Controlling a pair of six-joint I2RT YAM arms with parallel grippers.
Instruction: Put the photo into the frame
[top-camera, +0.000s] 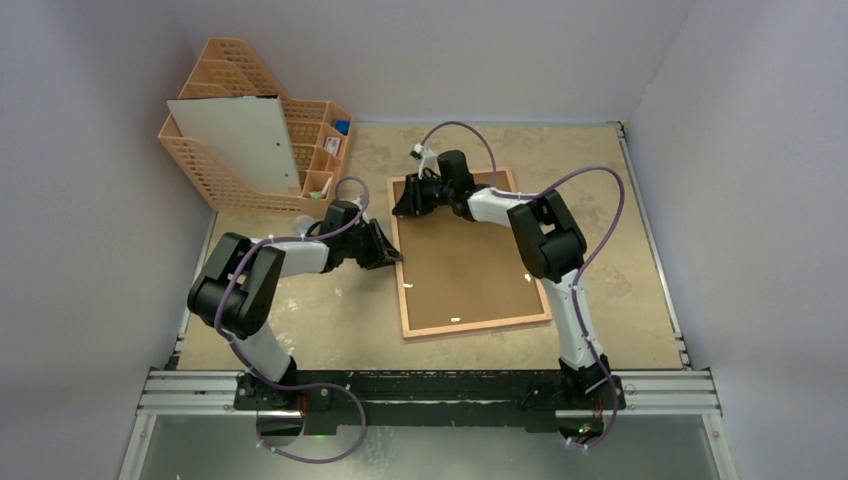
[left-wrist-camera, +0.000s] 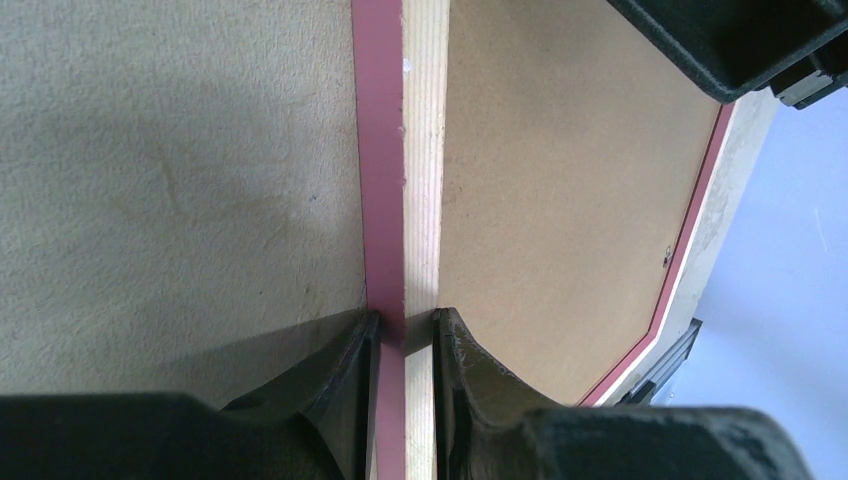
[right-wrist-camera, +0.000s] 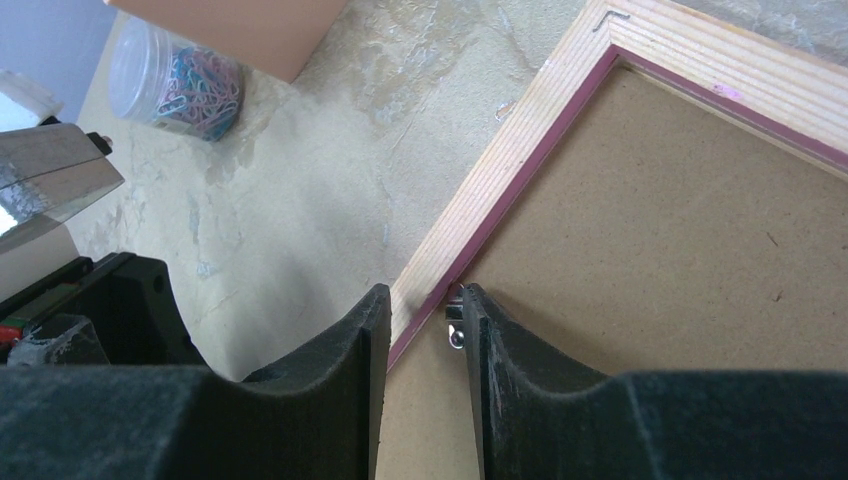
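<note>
The frame (top-camera: 480, 325) lies back up on the table, its pale wood rail (left-wrist-camera: 420, 150) edged in pink. A brown backing board (top-camera: 465, 270) fills it. My left gripper (top-camera: 390, 255) is shut on the frame's left rail, one finger (left-wrist-camera: 350, 370) on each side. My right gripper (top-camera: 400, 205) hangs over the far left part of the rail (right-wrist-camera: 520, 140). Its jaws are open astride the rail, and one fingertip (right-wrist-camera: 475, 310) rests by a small metal clip (right-wrist-camera: 456, 335). The photo's picture side does not show in any view.
An orange mesh file rack (top-camera: 230, 70) stands at the back left with a white sheet (top-camera: 235, 140) leaning on it; I cannot tell whether that sheet is the photo. A clear jar of coloured paper clips (right-wrist-camera: 180, 80) sits near the rack.
</note>
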